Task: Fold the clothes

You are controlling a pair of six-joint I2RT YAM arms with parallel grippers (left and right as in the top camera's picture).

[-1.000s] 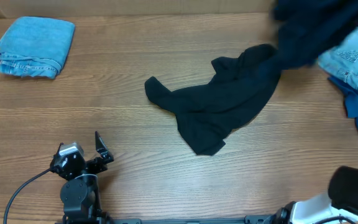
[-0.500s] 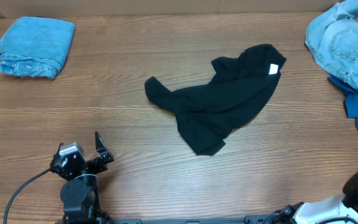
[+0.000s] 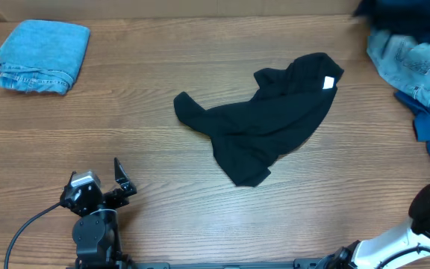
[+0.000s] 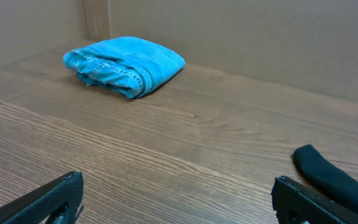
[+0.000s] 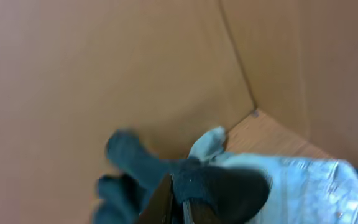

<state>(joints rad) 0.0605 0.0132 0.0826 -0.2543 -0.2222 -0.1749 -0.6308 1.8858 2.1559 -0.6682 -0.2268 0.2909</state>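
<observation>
Left claw (image 4: 178, 190) wide open, empty, near black T-shirt (image 3: 267, 123); I cannot read right claw (image 5: 179, 208), blurred against dark cloth (image 5: 219, 186).

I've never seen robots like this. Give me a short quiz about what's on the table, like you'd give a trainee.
1. True or false: the black T-shirt lies neatly folded.
2. Where does the folded light-blue denim sit in the overhead view? A) top left B) centre C) under the T-shirt
3. Fill in: on the left arm, the jaws stand ____, with nothing between them.
Key: 1 false, it is crumpled; 2 A; 3 open.
</observation>
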